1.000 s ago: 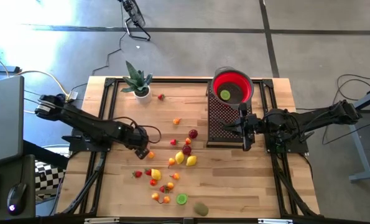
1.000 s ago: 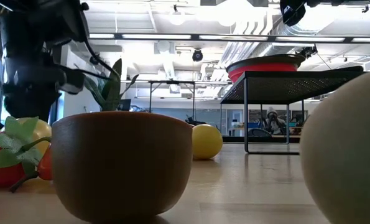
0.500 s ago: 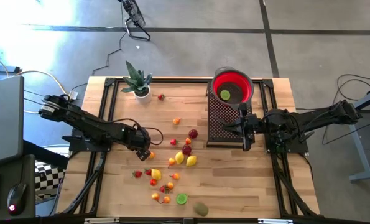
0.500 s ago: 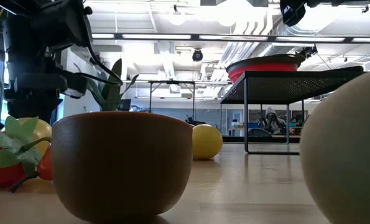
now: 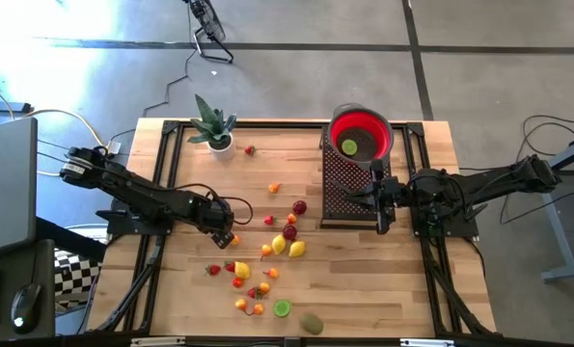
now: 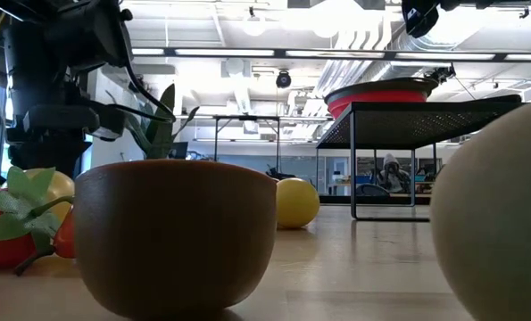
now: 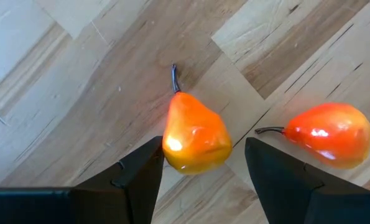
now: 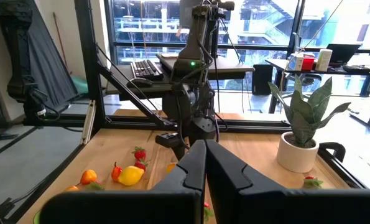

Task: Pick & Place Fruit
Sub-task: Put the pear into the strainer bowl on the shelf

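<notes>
The fruit (image 5: 267, 260) lies scattered over the middle and near part of the wooden table (image 5: 364, 280), mostly red, orange and yellow pieces, with a kiwi half (image 5: 283, 308) and a brown kiwi (image 5: 312, 323) nearest the front edge and one small red piece (image 5: 251, 149) off by the potted plant (image 5: 212, 125). One green piece (image 5: 349, 146) sits in the red bowl (image 5: 361, 135), which stands on a black mesh rack (image 5: 349, 188) at the table's right side. The left gripper (image 7: 200, 171) hangs low over an orange pear (image 7: 194, 134) at the left edge of the scatter; its fingers (image 7: 141, 177) stand apart, one on each side of the pear, and whether they touch it cannot be told, as the pear lies on the wood. A second, redder pear (image 7: 324, 134) lies just beside it. The right gripper (image 5: 379, 198) hovers over the rack in front of the bowl with its fingers (image 8: 203, 165) pressed together and nothing between them. In the low view the kiwi and the kiwi half fill the foreground, with a yellow lemon (image 6: 296, 202) behind them.
</notes>
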Controlling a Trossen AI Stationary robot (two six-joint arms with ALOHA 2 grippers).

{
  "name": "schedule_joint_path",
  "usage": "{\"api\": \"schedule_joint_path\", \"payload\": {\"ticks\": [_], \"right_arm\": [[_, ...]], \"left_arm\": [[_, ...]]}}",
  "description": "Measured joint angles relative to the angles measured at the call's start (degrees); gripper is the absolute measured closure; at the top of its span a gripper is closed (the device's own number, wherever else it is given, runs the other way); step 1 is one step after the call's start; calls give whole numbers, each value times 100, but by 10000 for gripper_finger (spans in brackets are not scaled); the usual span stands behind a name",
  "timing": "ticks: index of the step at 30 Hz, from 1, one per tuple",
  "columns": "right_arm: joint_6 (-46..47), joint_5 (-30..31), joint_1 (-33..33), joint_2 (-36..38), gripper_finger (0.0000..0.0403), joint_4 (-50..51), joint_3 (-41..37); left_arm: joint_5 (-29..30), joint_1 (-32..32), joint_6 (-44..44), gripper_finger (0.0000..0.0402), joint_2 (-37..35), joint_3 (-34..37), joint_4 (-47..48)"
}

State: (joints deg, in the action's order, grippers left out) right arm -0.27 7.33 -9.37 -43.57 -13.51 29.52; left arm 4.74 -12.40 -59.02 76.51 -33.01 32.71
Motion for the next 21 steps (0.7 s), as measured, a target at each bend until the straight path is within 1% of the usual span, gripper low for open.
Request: {"api": "schedule_joint_path", "payload": {"ticks": [3,10,13,21], "right_arm": [[0,-1,0,0,399,1,0],[0,-1,0,0,399,1,0],[1,-1,0,0,399,1,0],[0,-1,0,0,399,0,0]], "left_arm": [[5,0,-19,188,4,3,2],[32,2,-88,241,4,9,54],[30,2,-113,255,4,9,61],[26,2,-146,266,-13,10,62]]}}
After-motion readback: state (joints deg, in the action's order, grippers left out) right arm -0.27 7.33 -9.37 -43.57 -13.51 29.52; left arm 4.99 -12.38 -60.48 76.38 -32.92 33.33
